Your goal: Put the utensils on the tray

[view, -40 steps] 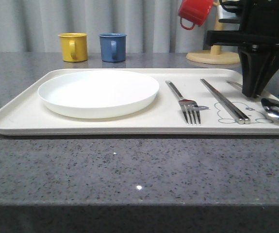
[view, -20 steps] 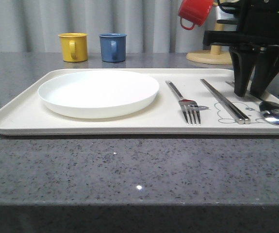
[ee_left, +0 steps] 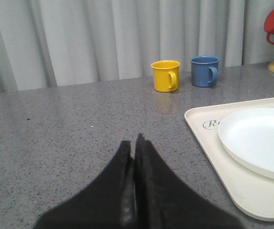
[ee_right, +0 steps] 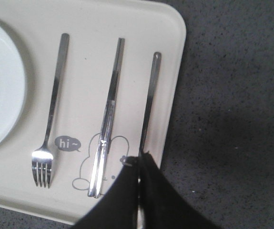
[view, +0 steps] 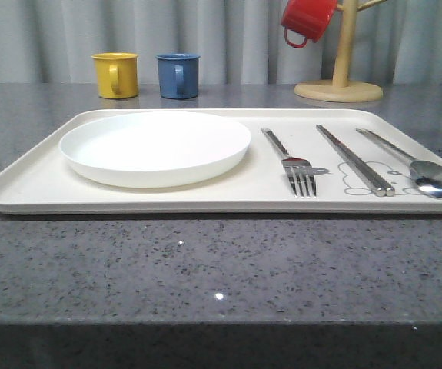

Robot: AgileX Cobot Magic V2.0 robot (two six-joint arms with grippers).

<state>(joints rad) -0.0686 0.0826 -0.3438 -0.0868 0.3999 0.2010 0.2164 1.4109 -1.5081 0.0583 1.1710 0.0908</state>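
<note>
Tray [view: 44, 181]: cream, rectangular with rounded corners and a low rim, flat on the grey speckled counter [view: 205, 269]; its long axis runs across the front view.
Plate [view: 155, 146]: round, white, on the tray's left half.
Fork [view: 291, 161]: on the tray just right of the plate; long axis runs front to back, tines toward the near rim, handle toward the far rim.
Chopsticks [view: 355, 160]: a pair lying together, right of the fork and roughly parallel to it, crossing the drawn rabbit outline.
Spoon [view: 413, 164]: rightmost utensil, near the tray's right rim; bowl toward the near rim, handle angled away toward the far rim.
Right tool [ee_right: 138, 164]: black fingers drawn together, gripping nothing; in the right wrist view its tips sit over the bowl end of the spoon, with the chopsticks beside it and the fork beyond them.
Left tool [ee_left: 134, 148]: fingers pressed together, empty, above bare counter; the tray's left end and plate lie off to one side of it.
Background: yellow mug [view: 116, 74] and blue mug [view: 178, 74] side by side beyond the tray; red mug [view: 307, 19] hanging on a wooden stand [view: 342, 69].
</note>
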